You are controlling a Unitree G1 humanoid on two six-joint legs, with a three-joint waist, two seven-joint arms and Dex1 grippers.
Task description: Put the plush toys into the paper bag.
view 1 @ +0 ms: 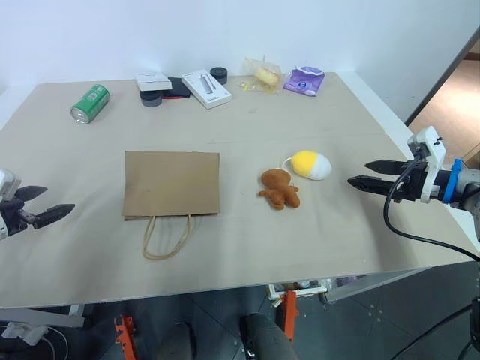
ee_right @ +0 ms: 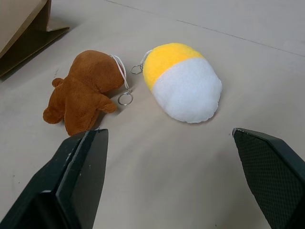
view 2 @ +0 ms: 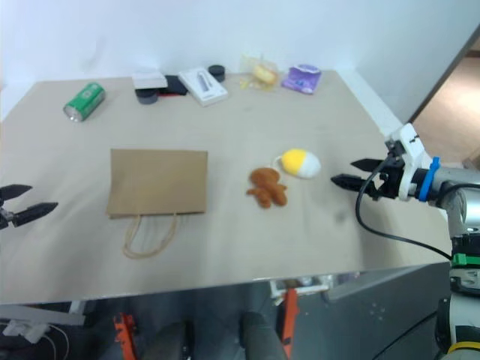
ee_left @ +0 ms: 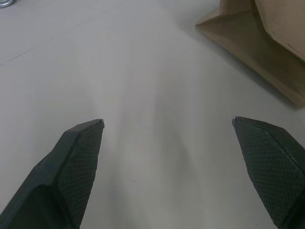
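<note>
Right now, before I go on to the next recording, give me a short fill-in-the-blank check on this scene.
1. The paper bag lies ____ on the table, handles toward the robot.
2. The brown plush toy lies between the bag and the ____ egg-shaped toy.
3. Both the left gripper and the right gripper are ____.
4. The can at the far left is ____.

Missing words: flat; yellow-and-white; open; green

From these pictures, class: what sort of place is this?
Probably a robot test room or lab: a plain table against a bare white wall, with staged odds like a green can and paper bag.
</note>
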